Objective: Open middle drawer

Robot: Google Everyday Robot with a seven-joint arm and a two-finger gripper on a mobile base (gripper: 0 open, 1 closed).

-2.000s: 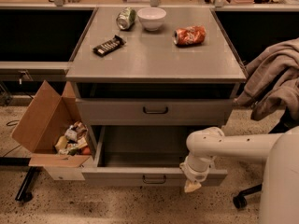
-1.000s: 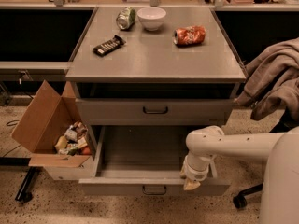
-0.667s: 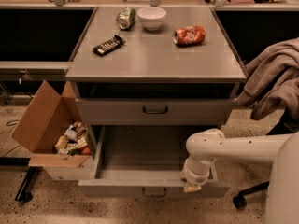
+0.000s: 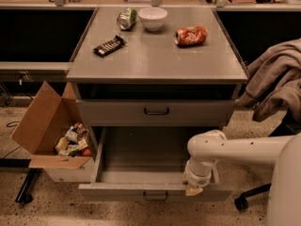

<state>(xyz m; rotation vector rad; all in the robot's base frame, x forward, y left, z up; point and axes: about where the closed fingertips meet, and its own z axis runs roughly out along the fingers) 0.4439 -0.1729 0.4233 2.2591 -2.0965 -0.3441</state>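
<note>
Cream-coloured robot gripper [image 4: 194, 189] sits right of centre at the bottom of the frame, against the top edge of the grey metal middle drawer [image 4: 117, 192]; whether it clasps that edge cannot be told. The drawer stands pulled far out, its dark loop handle [image 4: 155, 197] just left of the gripper. Above it sits a closed grey drawer front [image 4: 113, 113].

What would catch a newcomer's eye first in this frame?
The middle drawer, pulled far out, with the gripper at its front rim on the right. Next, the crushed orange can on the cabinet top and the cardboard box of wrappers at left.
</note>
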